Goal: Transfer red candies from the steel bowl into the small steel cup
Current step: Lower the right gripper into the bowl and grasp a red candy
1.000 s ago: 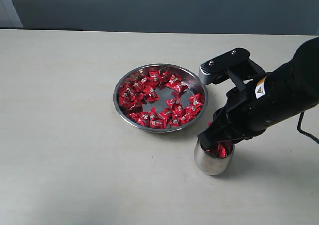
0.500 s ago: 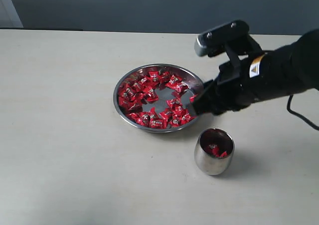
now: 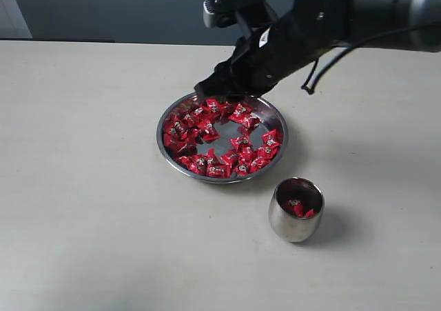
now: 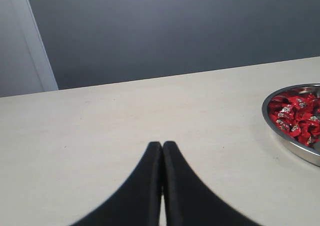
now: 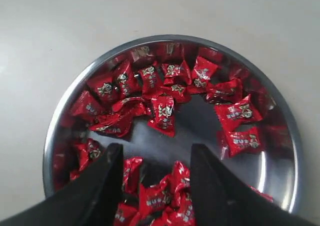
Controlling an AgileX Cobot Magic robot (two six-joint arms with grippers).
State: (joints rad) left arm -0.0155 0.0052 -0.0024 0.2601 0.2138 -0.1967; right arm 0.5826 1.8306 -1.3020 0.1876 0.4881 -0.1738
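steel bowl (image 3: 160, 128) sits at centre of the exterior frame on the pale table (image 3: 83, 187), flat, open side up; round, so no long axis; red candies (image 3: 207, 108) lie flat in it, loosely ringed round a bare patch of the bottom; wrappers' long axes (crimped end to crimped end) point every which way, no shared heading; small steel cup (image 3: 286, 228) lower right of the bowl, near but not touching, upright, long axis vertical, mouth up; a few red sweets show inside it, exact count unclear; right gripper (image 3: 205, 89) comes in from upper right of the exterior frame, arm slanting down-left, fingertips over the bowl's upper-left rim; whether they touch the rim or the sweets can't be told; right wrist view: both black fingers (image 5: 107, 168) part open, nothing between them, pointing down at the candies in the bowl; left gripper (image 4: 162, 146) shows in the left wrist view only, its two fingers pressed together tip to tip, holding nothing, above bare table; the bowl is cut off at the right edge of that view, well clear of the fingers
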